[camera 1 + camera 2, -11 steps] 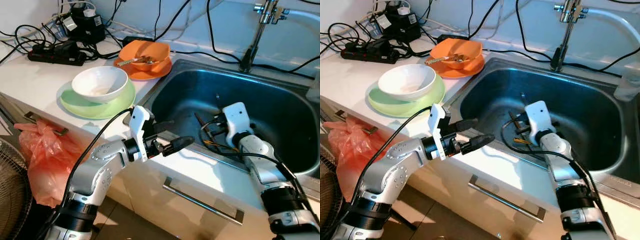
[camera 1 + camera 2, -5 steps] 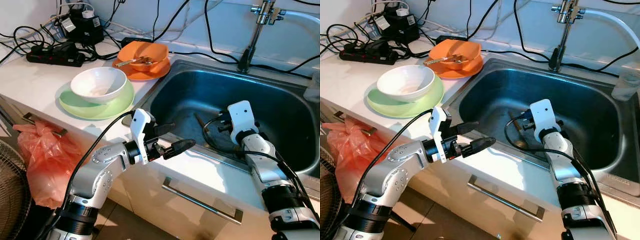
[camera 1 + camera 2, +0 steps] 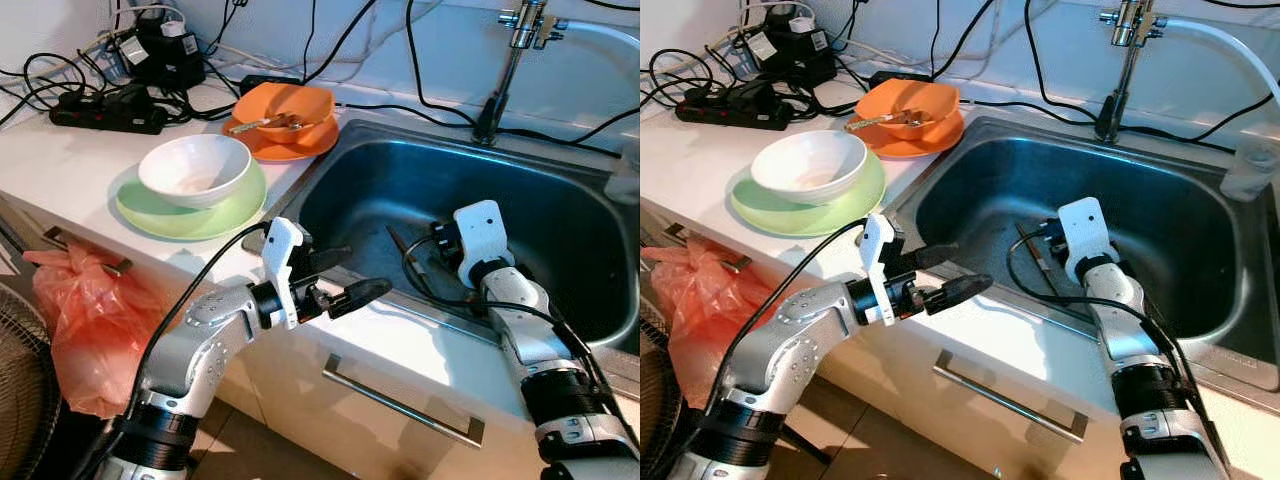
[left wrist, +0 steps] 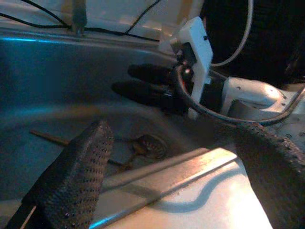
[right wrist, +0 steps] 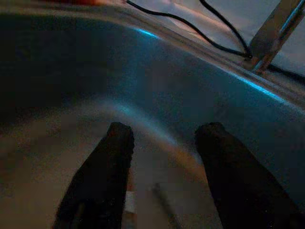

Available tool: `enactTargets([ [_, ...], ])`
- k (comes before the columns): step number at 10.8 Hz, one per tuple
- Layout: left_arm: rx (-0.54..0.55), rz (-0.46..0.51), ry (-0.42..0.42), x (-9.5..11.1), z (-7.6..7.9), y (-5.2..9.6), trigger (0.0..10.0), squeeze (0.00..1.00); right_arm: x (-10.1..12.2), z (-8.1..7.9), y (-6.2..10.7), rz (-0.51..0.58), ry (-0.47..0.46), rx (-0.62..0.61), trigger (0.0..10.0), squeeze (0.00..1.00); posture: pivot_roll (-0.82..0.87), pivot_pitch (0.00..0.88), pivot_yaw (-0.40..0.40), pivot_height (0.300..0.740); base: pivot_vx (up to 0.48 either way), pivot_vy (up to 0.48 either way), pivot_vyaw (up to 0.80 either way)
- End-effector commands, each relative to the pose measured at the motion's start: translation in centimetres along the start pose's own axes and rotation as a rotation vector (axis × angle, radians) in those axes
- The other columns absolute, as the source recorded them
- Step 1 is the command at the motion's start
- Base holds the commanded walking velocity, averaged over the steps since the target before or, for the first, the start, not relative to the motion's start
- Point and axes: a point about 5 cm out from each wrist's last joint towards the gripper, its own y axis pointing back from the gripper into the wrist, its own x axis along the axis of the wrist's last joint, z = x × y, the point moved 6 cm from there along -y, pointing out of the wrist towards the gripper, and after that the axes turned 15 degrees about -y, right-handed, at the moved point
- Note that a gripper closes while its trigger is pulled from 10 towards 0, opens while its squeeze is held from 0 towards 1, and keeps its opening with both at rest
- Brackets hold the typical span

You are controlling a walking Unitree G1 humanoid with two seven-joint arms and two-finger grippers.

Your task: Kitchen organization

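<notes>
Dark chopsticks (image 3: pixel 1032 256) lie on the bottom of the steel sink (image 3: pixel 560 215), near the drain (image 4: pixel 148 145). My right gripper (image 5: pixel 164 138) is low inside the sink just above them, open, with nothing between its fingers. My left gripper (image 3: pixel 350 275) hovers open and empty over the counter's front edge at the sink's near left corner. On the counter to the left, a white bowl (image 3: pixel 195 168) sits on a green plate (image 3: pixel 165 215). Behind it an orange bowl (image 3: pixel 290 103) stands on an orange plate (image 3: pixel 300 150) with a utensil (image 3: pixel 262 124) across it.
A faucet (image 3: pixel 505 70) rises behind the sink, with black cables and a power strip (image 3: pixel 105 108) along the back of the counter. A clear cup (image 3: pixel 1252 160) stands at the sink's right rim. A pink plastic bag (image 3: pixel 85 320) hangs below the counter beside a drawer handle (image 3: pixel 400 405).
My right gripper rose a little and moved deeper into the sink, then drifted slightly back to the left. The left gripper stayed at the sink's front edge.
</notes>
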Motion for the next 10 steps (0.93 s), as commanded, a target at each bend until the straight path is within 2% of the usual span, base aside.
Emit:
enactTargets([
  [1,0.066,0.027,-0.058,1.4,-1.2,-0.1,10.0,1.0,1.0,-1.4,0.0,0.023,-0.064,0.067,10.0,1.0,-0.03,0.0,0.034,0.74,0.0,0.0,0.0],
  [2,0.148,0.048,-0.069,2.0,-2.4,-0.1,10.0,1.0,2.1,-3.7,0.3,0.047,-0.086,0.179,10.0,1.0,-0.02,0.0,0.032,0.74,0.0,0.0,0.0],
  [3,0.208,0.06,-0.077,2.3,-3.3,-0.1,10.0,1.0,3.0,-5.2,0.6,0.067,-0.086,0.25,10.0,1.0,-0.02,0.0,0.031,0.74,0.0,0.0,0.0],
  [4,0.28,0.08,-0.072,2.7,-4.4,0.1,10.0,1.0,4.7,-7.2,1.2,0.12,-0.082,0.343,10.0,1.0,-0.02,0.0,0.03,0.74,0.0,0.0,0.0],
  [5,0.31,0.086,-0.072,2.9,-4.8,0.1,10.0,1.0,5.7,-8.1,1.5,0.151,-0.085,0.385,10.0,1.0,-0.02,0.0,0.031,0.74,0.0,0.0,0.0],
  [6,0.399,0.088,-0.096,3.2,-5.9,0.4,10.0,1.0,7.8,-9.4,2.1,0.197,-0.115,0.444,10.0,1.0,-0.02,0.0,0.032,0.74,0.0,0.0,0.0],
  [8,0.668,0.045,-0.188,3.2,-9.4,2.3,10.0,1.0,9.3,-11.4,3.2,0.237,-0.117,0.525,10.0,1.0,-0.02,0.0,0.036,0.74,0.0,0.0,0.0],
  [9,0.752,0.025,-0.211,3.1,-11.1,3.4,10.0,1.0,9.6,-12.1,3.6,0.239,-0.116,0.553,10.0,1.0,-0.02,0.0,0.037,0.74,0.0,0.0,0.0],
  [10,0.786,-0.027,-0.27,3.1,-12.4,4.2,10.0,1.0,9.6,-12.3,3.8,0.237,-0.116,0.562,10.0,1.0,-0.02,0.0,0.039,0.74,0.0,0.0,0.0],
])
